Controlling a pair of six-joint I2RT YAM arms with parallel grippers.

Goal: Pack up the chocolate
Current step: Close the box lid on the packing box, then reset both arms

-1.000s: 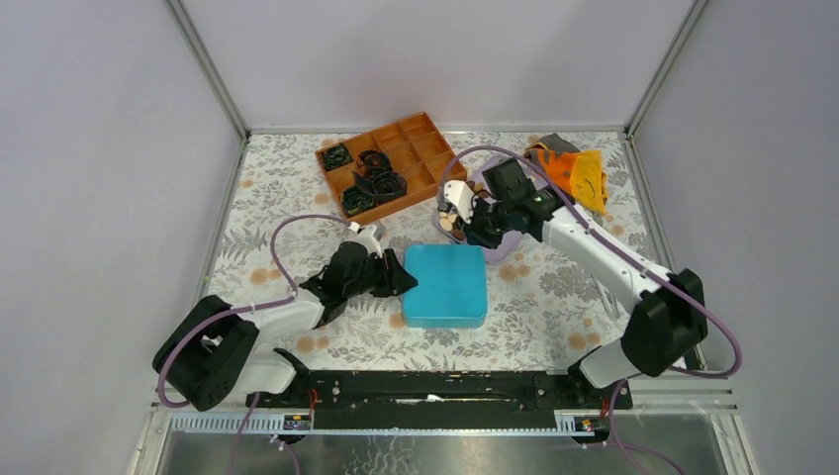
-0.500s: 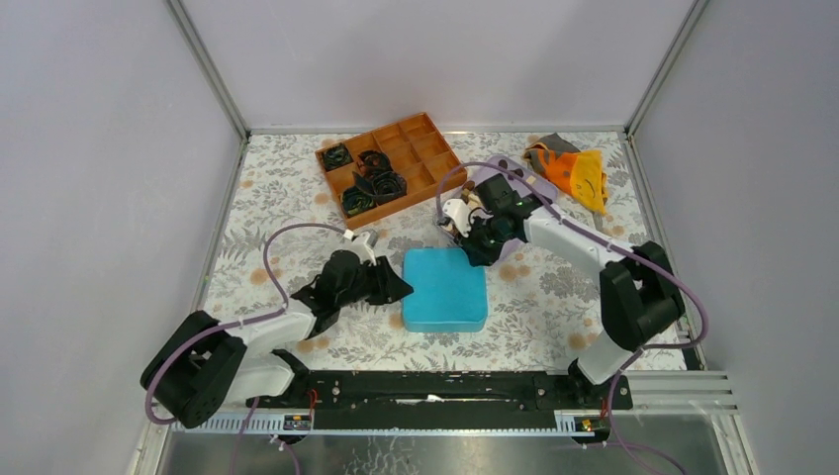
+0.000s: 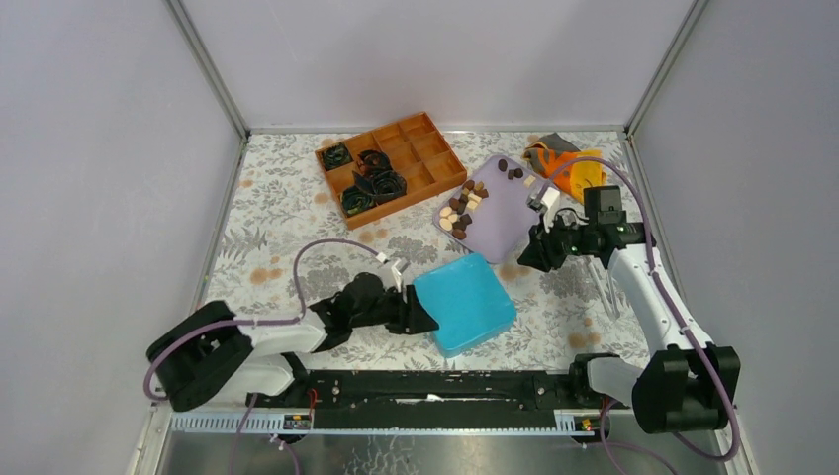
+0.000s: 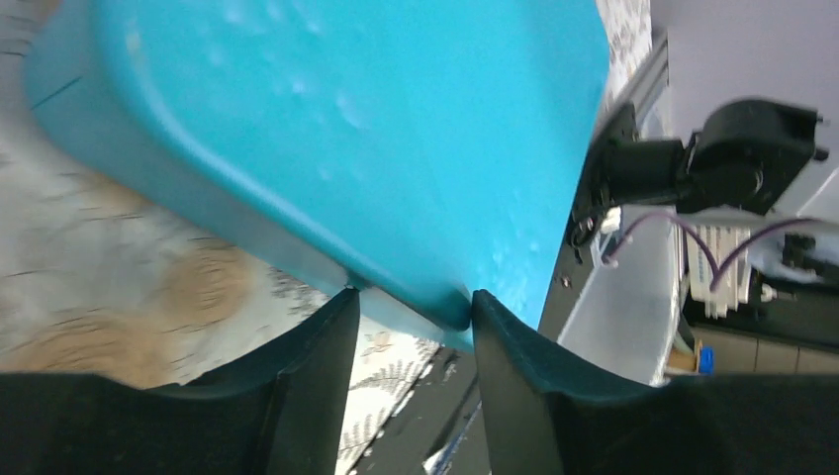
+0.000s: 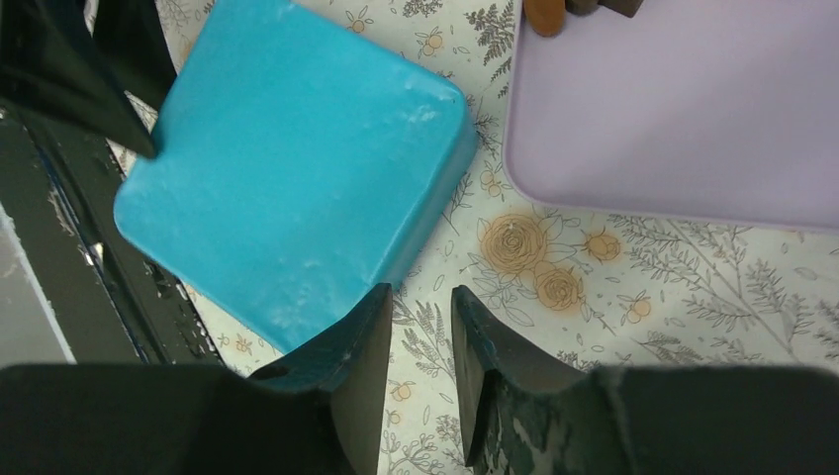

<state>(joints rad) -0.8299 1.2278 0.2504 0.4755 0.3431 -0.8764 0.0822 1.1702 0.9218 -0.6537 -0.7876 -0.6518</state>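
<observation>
Small dark, brown and cream chocolate pieces [image 3: 460,212] lie on a lilac plate [image 3: 505,223]; one brown piece [image 5: 544,15] shows at the top of the right wrist view. A turquoise box [image 3: 467,300] sits turned at an angle near the front edge. My left gripper [image 3: 425,321] is partly open at its near-left rim, and the rim [image 4: 411,297] sits between the two fingers. My right gripper [image 3: 524,259] hovers off the plate's right side, well above the cloth. In its own view the right gripper [image 5: 420,297] is open a little, with only cloth between the fingers.
A brown compartment tray [image 3: 420,148] at the back holds black crinkled paper cups [image 3: 371,183]. An orange bag [image 3: 576,170] lies at the back right. The black rail [image 3: 435,386] runs along the near edge, close to the box.
The left gripper has pulled the turquoise box toward the near edge and turned it. The right arm has drawn back to the right off the plate, and its jaws have parted.
</observation>
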